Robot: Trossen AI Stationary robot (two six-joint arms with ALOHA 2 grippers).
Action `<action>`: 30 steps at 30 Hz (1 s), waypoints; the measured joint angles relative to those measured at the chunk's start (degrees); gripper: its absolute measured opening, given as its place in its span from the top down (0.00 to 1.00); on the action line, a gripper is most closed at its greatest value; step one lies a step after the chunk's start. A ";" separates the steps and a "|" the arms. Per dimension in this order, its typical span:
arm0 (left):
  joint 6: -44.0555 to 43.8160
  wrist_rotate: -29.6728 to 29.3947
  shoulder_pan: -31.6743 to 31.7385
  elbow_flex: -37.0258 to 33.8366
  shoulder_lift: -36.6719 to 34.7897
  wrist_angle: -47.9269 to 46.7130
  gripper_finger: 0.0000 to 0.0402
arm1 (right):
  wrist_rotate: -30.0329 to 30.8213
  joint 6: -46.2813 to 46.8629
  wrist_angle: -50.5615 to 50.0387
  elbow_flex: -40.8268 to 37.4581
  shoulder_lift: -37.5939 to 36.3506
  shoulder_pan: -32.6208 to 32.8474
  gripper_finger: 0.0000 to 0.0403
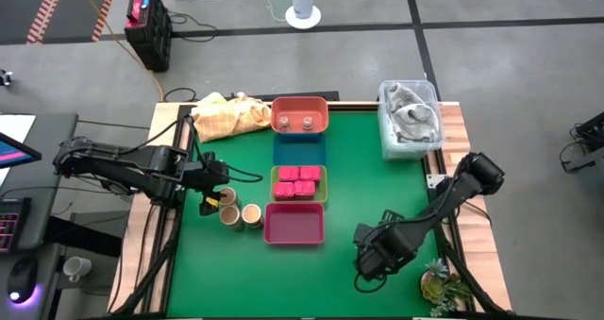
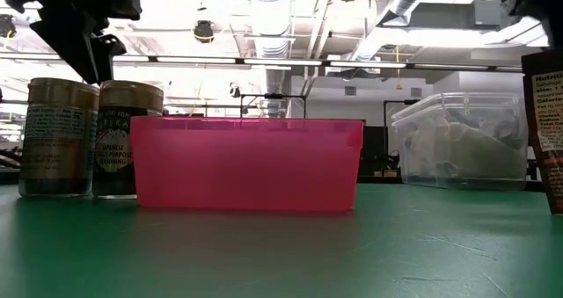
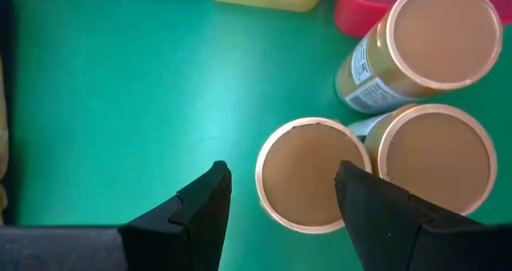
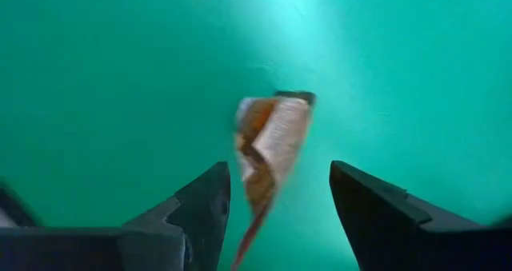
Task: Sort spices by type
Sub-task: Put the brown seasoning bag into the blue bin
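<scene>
Three round tan tubs with cream rims stand upright together near the pink tray's left end [image 1: 238,213], [image 3: 436,35]. My left gripper [image 3: 280,195] hovers open above them, and its fingers straddle the nearest tub [image 3: 308,175] without visibly touching it. My right gripper [image 4: 280,203] is open over the green mat at the near right [image 1: 371,256]. A thin brown-and-cream piece [image 4: 268,151] stands between its fingers, apart from both. Several magenta blocks [image 1: 298,182] lie in the yellow-green tray. Two small grey-brown knobs [image 1: 298,123] sit in the coral tray.
A blue tray [image 1: 299,150] sits between the coral and yellow-green trays, and the pink tray [image 2: 246,162] lies nearest. A clear bin holding cloth [image 1: 409,117] stands far right, a yellow cloth [image 1: 226,112] far left, and a leafy sprig [image 1: 444,284] near right.
</scene>
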 joint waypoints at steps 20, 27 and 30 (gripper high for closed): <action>-0.03 -7.11 0.00 0.00 0.00 0.13 0.47 | 1.50 -21.02 -7.85 0.10 2.16 -7.74 0.93; 1.78 -13.58 0.03 0.00 0.00 0.17 0.47 | 15.03 -33.29 -15.12 5.96 1.56 -15.59 0.97; 1.79 -14.16 0.02 0.00 0.02 0.20 0.47 | 20.59 -38.88 -15.62 10.31 1.26 -19.52 0.95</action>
